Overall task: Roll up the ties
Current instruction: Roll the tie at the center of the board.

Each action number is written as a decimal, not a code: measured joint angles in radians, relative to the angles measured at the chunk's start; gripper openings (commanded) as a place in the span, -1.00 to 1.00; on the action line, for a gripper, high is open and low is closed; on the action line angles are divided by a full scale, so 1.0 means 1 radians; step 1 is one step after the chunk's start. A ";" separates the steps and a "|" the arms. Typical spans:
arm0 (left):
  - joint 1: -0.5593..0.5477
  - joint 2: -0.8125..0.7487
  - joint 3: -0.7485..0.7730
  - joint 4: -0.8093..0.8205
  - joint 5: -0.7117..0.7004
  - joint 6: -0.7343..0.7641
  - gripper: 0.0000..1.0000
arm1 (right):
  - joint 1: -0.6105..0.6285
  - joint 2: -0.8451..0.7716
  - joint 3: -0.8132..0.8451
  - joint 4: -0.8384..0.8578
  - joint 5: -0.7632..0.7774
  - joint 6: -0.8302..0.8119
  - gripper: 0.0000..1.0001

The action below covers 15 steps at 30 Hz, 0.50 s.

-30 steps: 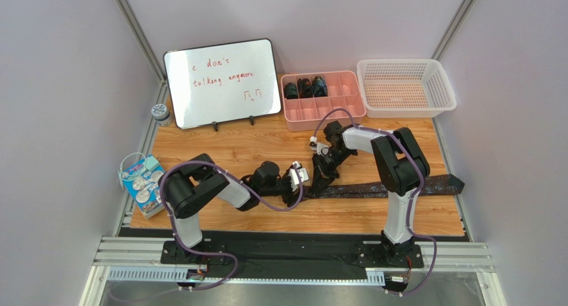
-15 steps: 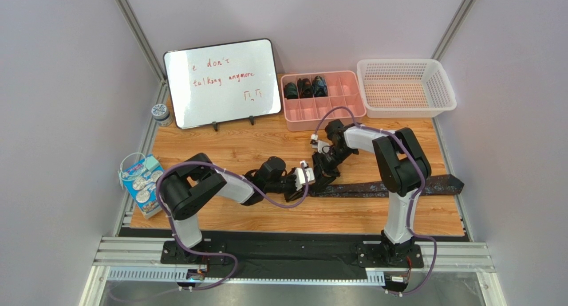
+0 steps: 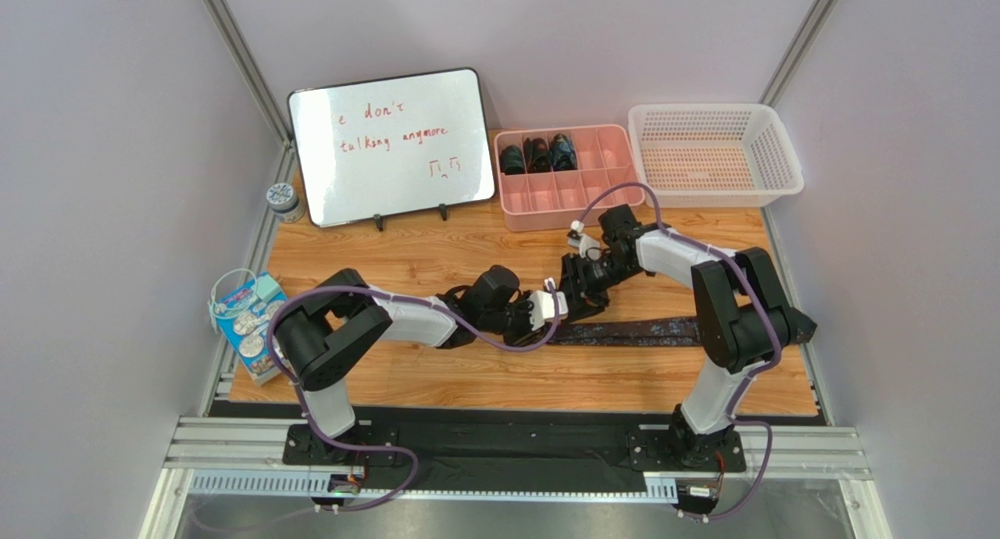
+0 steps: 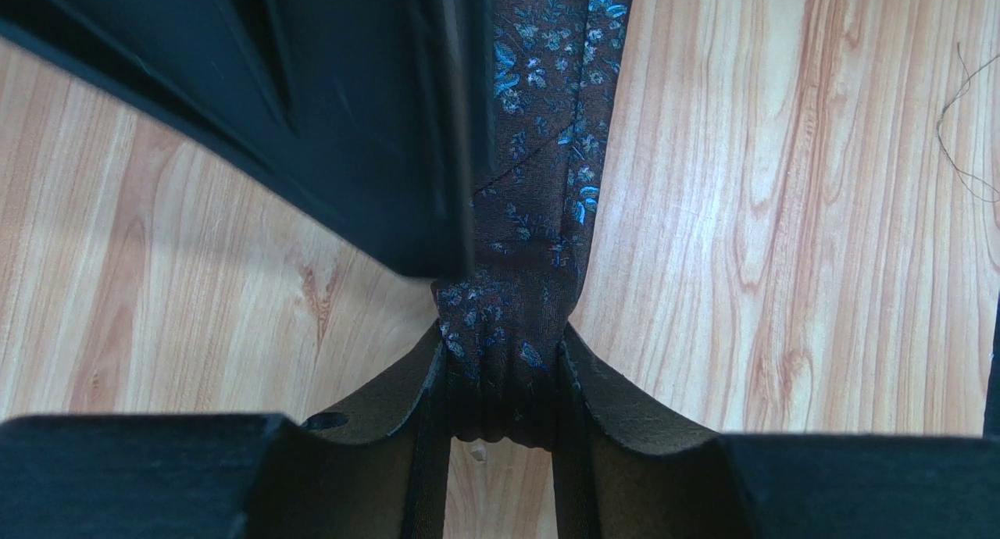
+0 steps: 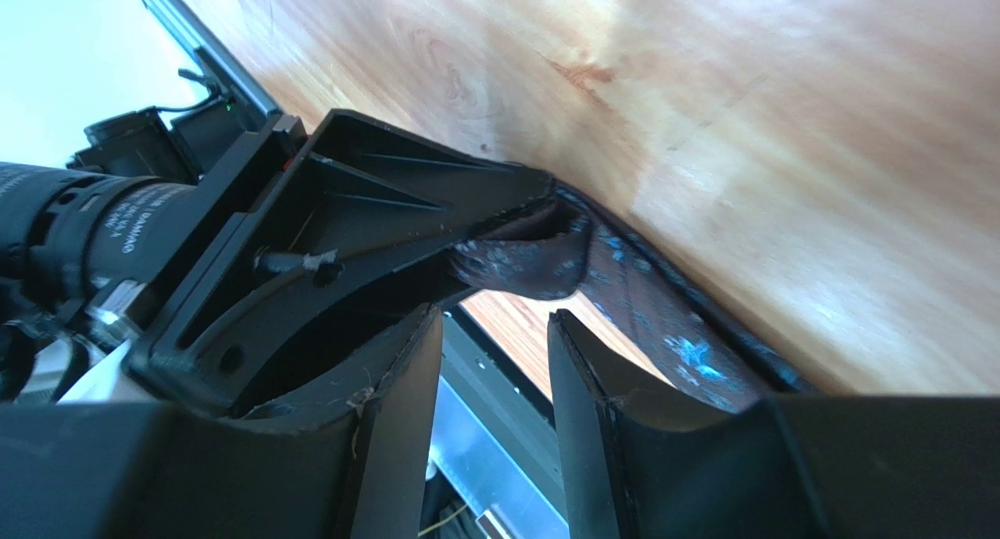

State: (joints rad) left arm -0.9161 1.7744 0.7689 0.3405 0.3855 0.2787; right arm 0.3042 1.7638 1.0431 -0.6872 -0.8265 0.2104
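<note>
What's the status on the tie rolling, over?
Left gripper clamped on tie end. Right gripper open beside it. Tie lying along table. Nothing blocking.

The whiteboard is displaying red handwriting, "don't talking anymore", with an unclear character preceding and note-like signs following. The black motor housing is bearing white lettering, seemingly "DAMIAO".

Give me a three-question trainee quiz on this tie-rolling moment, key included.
1. True or false: the left arm's jaws are clamped on the bunched end of the tie.
2. How many rolled ties sit in the pink tray? A one, B three, C five.
3. Fill in: the right arm's jaws stand ___, with nothing between them.
Key: 1 true; 2 B; 3 open.
</note>
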 measured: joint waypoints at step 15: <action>0.000 0.000 0.024 -0.050 -0.015 -0.014 -0.61 | 0.062 0.070 -0.045 0.150 -0.008 0.089 -0.20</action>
State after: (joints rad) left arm -0.9165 1.7748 0.7933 0.2909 0.3702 0.2642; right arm 0.3660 1.8336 0.9985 -0.5373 -0.8349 0.2993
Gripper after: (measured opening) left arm 0.361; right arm 0.414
